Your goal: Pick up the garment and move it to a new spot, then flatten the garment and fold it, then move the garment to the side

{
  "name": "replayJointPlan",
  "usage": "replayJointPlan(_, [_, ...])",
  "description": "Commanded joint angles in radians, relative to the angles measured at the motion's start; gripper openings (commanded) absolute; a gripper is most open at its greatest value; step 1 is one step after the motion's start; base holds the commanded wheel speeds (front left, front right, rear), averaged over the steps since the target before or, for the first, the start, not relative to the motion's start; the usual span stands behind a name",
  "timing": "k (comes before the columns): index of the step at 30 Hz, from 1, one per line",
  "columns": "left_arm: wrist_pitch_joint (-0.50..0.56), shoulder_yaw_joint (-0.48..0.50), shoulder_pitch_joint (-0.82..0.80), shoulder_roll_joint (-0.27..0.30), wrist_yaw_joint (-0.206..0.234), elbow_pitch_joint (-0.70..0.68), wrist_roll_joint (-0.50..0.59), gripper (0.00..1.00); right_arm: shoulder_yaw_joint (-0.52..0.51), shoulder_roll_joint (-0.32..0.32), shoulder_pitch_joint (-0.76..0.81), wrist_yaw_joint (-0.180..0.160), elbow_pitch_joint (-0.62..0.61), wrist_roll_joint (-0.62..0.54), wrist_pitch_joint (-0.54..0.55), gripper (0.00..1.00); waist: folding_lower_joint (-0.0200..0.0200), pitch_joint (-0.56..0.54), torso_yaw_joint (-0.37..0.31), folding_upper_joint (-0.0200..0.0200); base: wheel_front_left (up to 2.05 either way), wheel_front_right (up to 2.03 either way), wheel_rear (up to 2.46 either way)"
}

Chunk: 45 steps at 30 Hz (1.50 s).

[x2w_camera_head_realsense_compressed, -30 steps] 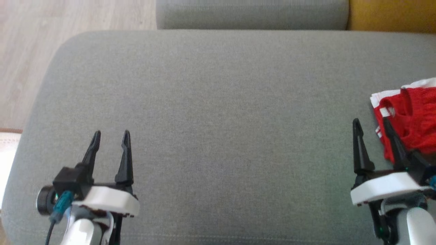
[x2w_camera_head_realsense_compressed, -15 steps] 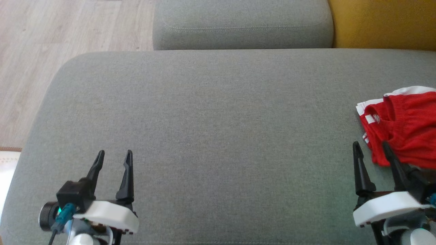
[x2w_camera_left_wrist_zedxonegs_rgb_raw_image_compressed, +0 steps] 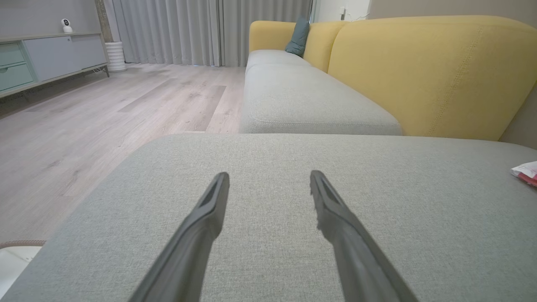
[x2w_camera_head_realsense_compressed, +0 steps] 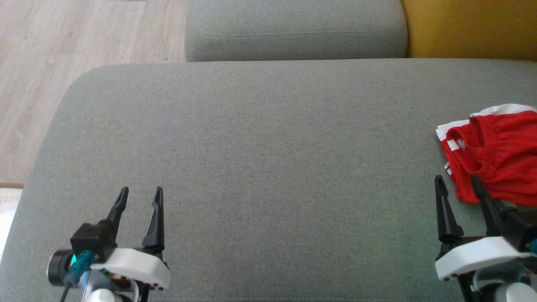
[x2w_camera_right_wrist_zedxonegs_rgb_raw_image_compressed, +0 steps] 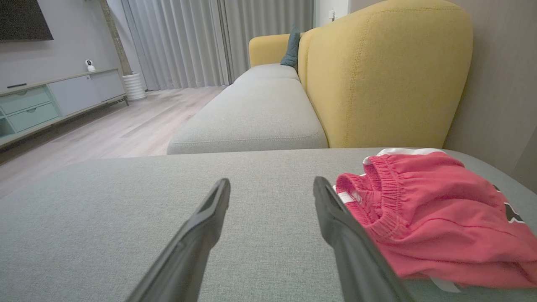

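Here, I see the red garment (x2w_camera_head_realsense_compressed: 495,155) lying bunched at the right edge of the grey cushion (x2w_camera_head_realsense_compressed: 268,147). My right gripper (x2w_camera_head_realsense_compressed: 457,179) hovers over the cushion's near right corner, fingers spread and empty, just beside the garment; my left gripper (x2w_camera_head_realsense_compressed: 141,191), likewise spread, hangs over its near left corner.

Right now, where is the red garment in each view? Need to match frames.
Head view: red garment at the right edge, mid-height, just past the right gripper.
Left wrist view: a sliver of it at the far right edge, mid-height.
Right wrist view: garment lower right, beside one finger.
Shared landmark: yellow sofa back.
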Motion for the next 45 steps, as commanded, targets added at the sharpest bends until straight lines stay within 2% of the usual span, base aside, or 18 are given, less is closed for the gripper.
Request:
replayJointPlan(1, [0.0,0.03,-0.053,0.02,0.005,-0.027,-0.002,1.0,0.021,-0.006,-0.029,-0.001,-0.039,0.005,0.002,1.0,0.0001,0.002,0.002,0.0,0.0,0.0,0.0])
replayJointPlan(22, [-0.016,0.021,-0.081,0.02,0.014,-0.022,-0.004,1.0,0.021,-0.006,-0.041,-0.001,-0.039,0.01,0.004,1.0,0.0001,0.023,0.012,0.0,0.0,0.0,0.0])
replayJointPlan(23, [-0.004,-0.017,-0.026,0.0,0.009,0.005,-0.002,0.0,0.001,0.0,-0.001,0.0,0.0,0.003,0.004,0.0,0.0001,0.023,0.012,0.0,0.0,0.0,0.0])
replayJointPlan(26, [-0.001,-0.029,-0.005,-0.012,0.008,0.043,-0.007,0.0,0.008,0.001,0.004,0.0,0.048,0.009,0.004,0.0,0.0001,0.024,0.012,0.0,0.0,0.0,0.0])
replayJointPlan(45, [0.041,0.027,-0.026,-0.033,-0.035,0.061,-0.211,0.0,0.006,-0.005,-0.03,0.0,0.087,0.239,0.01,0.0,0.0001,0.021,0.001,0.0,0.0,0.0,0.0])
